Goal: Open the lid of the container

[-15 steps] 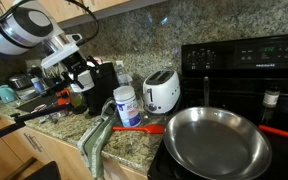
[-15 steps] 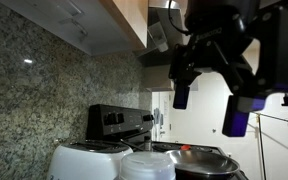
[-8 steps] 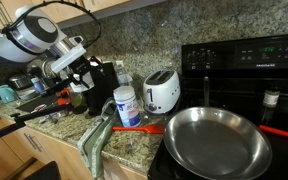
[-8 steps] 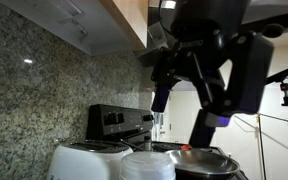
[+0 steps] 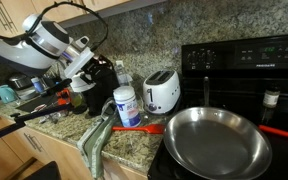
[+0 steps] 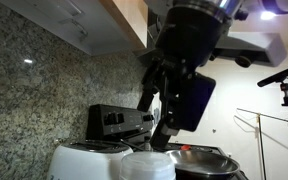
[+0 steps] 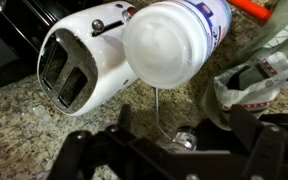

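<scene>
The container (image 5: 127, 105) stands on the granite counter (image 5: 132, 150), its white lid (image 7: 169, 45) on, just beside the toaster (image 5: 162, 91). The gripper (image 7: 174, 150) hovers off to its side, higher than the lid, jaws spread and empty. This looks like the approach: the gripper still has to come over the lid, minding the toaster and the green cloth (image 5: 94, 140) close by.

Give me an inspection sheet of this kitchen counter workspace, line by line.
Surface: speckled granite countertop, crowded.
Job's things: white plastic container with blue label upright, white lid on.
Clutter: white two-slot toaster; steel frying pan; red-handled utensil; green cloth.
Grippers: tool open, clear of the container.
Cables: black cable looping over the arm.
Surroundings: black stove; granite backsplash; wooden cabinets overhead.
</scene>
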Motion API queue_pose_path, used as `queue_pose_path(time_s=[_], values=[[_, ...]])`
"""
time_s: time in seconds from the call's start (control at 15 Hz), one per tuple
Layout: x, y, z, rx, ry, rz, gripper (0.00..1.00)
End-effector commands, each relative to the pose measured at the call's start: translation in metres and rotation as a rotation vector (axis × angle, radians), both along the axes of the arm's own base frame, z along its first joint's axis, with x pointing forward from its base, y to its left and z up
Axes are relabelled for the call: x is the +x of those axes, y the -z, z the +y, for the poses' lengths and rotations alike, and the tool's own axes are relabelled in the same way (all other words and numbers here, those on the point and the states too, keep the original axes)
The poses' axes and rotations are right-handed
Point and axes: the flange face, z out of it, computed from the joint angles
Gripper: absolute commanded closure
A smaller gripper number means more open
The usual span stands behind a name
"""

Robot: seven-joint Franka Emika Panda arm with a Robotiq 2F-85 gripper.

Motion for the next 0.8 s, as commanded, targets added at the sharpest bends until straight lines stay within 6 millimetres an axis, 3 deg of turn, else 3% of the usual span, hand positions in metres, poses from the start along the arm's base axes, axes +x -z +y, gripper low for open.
queue_pose_path(time_s=[0.0, 0.33, 0.73], values=[[0.022, 0.015, -0.001, -0.021, 0.048, 0.007, 0.00], [0.039, 0.032, 0.000, -0.050, 0.065, 0.031, 0.00], [0.058, 0.031, -0.001, -0.043, 0.104, 0.016, 0.00]])
